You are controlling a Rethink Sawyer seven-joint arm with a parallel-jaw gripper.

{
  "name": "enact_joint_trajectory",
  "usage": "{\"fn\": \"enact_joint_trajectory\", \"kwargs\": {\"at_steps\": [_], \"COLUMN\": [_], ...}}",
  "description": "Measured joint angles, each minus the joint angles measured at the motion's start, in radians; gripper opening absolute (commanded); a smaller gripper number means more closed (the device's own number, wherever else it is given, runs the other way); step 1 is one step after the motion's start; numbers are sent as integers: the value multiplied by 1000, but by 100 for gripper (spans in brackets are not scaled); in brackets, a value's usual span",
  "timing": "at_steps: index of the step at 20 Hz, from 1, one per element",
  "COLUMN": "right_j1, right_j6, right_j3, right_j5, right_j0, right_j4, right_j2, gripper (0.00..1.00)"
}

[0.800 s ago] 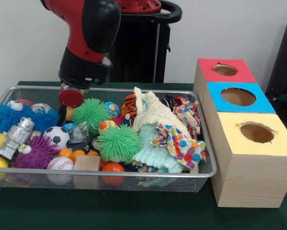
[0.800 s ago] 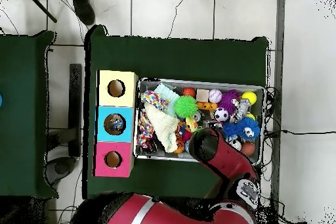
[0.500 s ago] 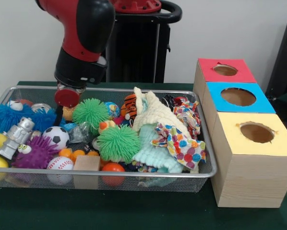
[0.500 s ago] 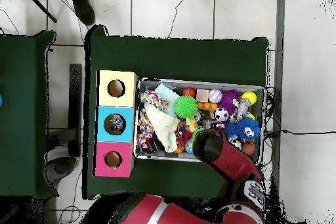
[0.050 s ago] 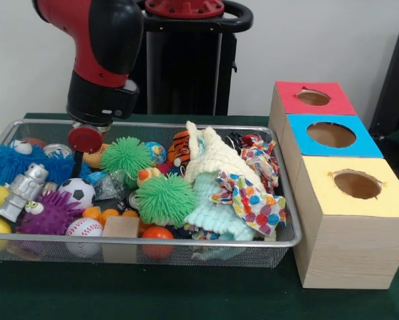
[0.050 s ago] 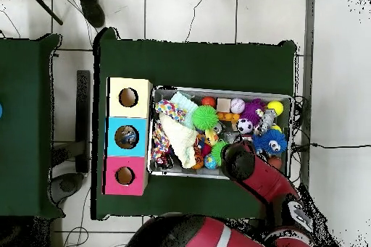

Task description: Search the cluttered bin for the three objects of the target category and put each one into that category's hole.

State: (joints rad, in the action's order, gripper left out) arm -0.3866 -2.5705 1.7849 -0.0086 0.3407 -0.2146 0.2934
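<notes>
Wire-mesh metal bin (image 5: 186, 241) crammed with toys sat on the green-covered worktop (image 5: 186, 293), directly under the tool (image 5: 85, 139). Tool hung from the red and black arm (image 5: 96, 47) over the bin's back part, front view; only a round red disc and a black finger below it showed at its end, so whether it was apart or together: cannot tell. Nothing visibly held. Just below and left of the tool: fuzzy blue monster toy (image 5: 13, 162) and silver robot figure (image 5: 23, 190). Right beside the tool: spiky green rubber ball (image 5: 125, 157); second spiky green ball (image 5: 164, 199) lower right of it. Below the tool: black-and-white mini soccer ball (image 5: 78, 189), purple spiky ball (image 5: 51, 212), small baseball (image 5: 83, 228), wooden block (image 5: 120, 230). Further right of the tool: cream knitted cloth (image 5: 216, 157), mint fluffy cloth (image 5: 213, 213), polka-dot fabric (image 5: 253, 200), tiger-striped toy (image 5: 179, 148). Well right of the tool, outside the bin: three wooden boxes with round holes, red-topped (image 5: 313, 98), blue-topped (image 5: 331, 135), yellow-topped (image 5: 356, 185). Overhead view: arm covered the bin's near edge; blue-topped box hole showed something inside.
</notes>
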Motion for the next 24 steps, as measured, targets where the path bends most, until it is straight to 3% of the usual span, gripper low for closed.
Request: {"fn": "enact_joint_trajectory", "kwargs": {"at_steps": [24], "right_j1": [-14], "right_j6": [0], "right_j3": [40], "right_j5": [0], "right_j0": [-21], "right_j4": [4], "right_j2": [-33], "gripper": [100]}}
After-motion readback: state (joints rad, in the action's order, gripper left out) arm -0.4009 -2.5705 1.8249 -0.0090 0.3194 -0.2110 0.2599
